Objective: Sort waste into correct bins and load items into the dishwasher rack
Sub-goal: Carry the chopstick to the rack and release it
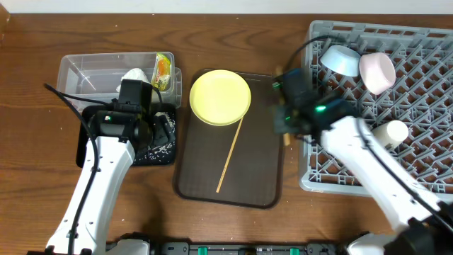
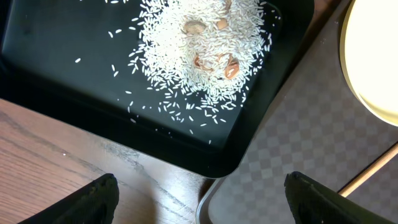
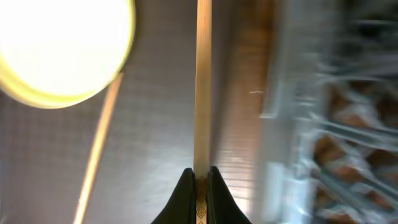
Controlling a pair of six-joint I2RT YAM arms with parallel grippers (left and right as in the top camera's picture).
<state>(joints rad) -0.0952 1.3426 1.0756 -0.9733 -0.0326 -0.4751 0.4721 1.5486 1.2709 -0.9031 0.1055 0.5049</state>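
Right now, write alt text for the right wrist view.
The right gripper, jaws shut, holds a chopstick pointing straight up the frame. A second chopstick lies on the brown tray at left, below the yellow plate; the blurred grey rack fills the right.

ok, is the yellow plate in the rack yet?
No, the yellow plate rests on the brown tray, left of the dishwasher rack.
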